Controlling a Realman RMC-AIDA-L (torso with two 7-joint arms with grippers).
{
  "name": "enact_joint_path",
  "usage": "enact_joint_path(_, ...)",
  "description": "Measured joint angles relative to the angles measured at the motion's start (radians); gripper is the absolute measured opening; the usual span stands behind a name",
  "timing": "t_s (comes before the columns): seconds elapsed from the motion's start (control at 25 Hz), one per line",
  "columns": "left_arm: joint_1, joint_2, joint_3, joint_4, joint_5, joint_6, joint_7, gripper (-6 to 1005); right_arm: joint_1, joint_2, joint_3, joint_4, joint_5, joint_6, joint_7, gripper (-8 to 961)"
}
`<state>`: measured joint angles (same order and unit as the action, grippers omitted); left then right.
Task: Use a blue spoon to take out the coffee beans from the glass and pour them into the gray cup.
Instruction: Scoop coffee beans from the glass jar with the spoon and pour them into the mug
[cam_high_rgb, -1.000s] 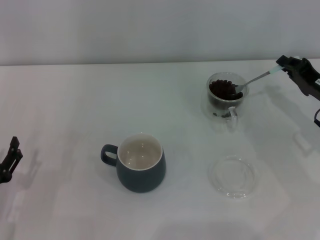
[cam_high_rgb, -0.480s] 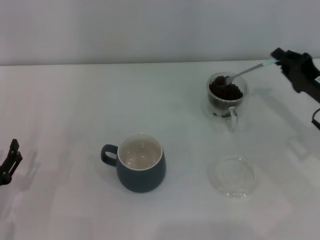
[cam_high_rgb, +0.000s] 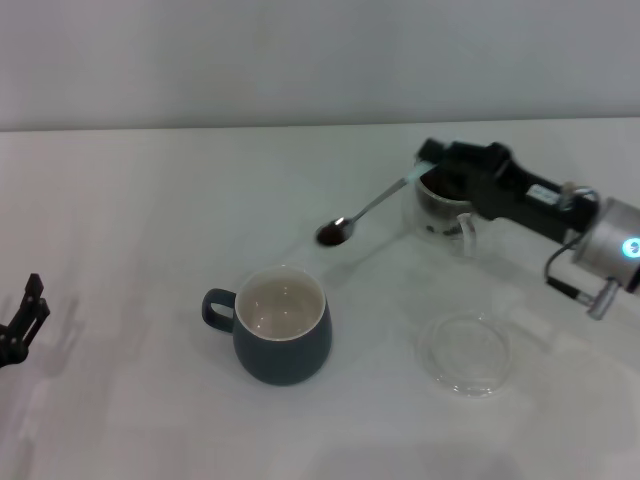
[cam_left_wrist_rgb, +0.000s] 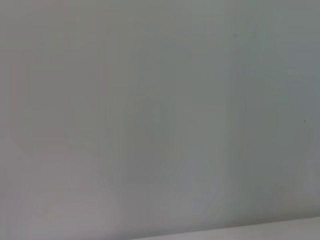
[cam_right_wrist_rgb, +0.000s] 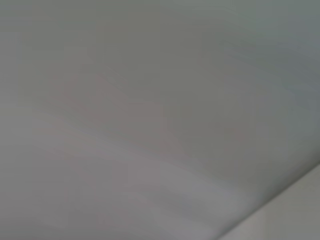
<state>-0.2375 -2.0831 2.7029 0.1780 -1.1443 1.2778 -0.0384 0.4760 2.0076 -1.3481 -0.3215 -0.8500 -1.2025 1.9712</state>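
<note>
The right gripper (cam_high_rgb: 432, 162) is clamped on the pale handle end of the blue spoon (cam_high_rgb: 370, 208) and holds it out over the white table (cam_high_rgb: 130, 200), its body crossing in front of the glass (cam_high_rgb: 445, 205) at about 2 o'clock from the table centre. The spoon bowl carries a small load of coffee beans (cam_high_rgb: 333, 234) and hangs in open air between the glass and the gray cup (cam_high_rgb: 282, 324), which stands at about 7 o'clock from the bowl, well apart from it and showing nothing but its cream inside. The main risk, as judged from here, is spillage: the bowl is shallow, the shaft slopes down toward the bowl, and any jolt or roll of the wrist would shed beans onto the table short of the cup. A second risk is a tip made before the bowl stands over the cup mouth, or a strike against the rim. The arm also lies close to the glass and could nudge it. The flat glass saucer (cam_high_rgb: 466, 352) lies at 5 o'clock, clear of the path. The left gripper (cam_high_rgb: 20, 325) is parked at 9 o'clock; whether its fingers are apart cannot be told. No brand, label or writing is legible on any item.
</note>
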Motion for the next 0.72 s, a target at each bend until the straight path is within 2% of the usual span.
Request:
enact_joint_path(0.12,-0.004,0.000,0.000,0.000,0.000,-0.009,0.000,862,0.031,0.005,-0.063,-0.001,0.000,0.000,-0.005,148)
enact_joint_path(0.28,-0.008,0.000,0.000,0.000,0.000,-0.021,0.000,862,0.051,0.005,-0.093,-0.003,0.000,0.005,-0.043,148)
enact_joint_path(0.72,-0.013,0.000,0.000,0.004,0.000,-0.049,0.000,862,0.062,0.007,-0.175,-0.047,-0.004,-0.003,-0.383,148)
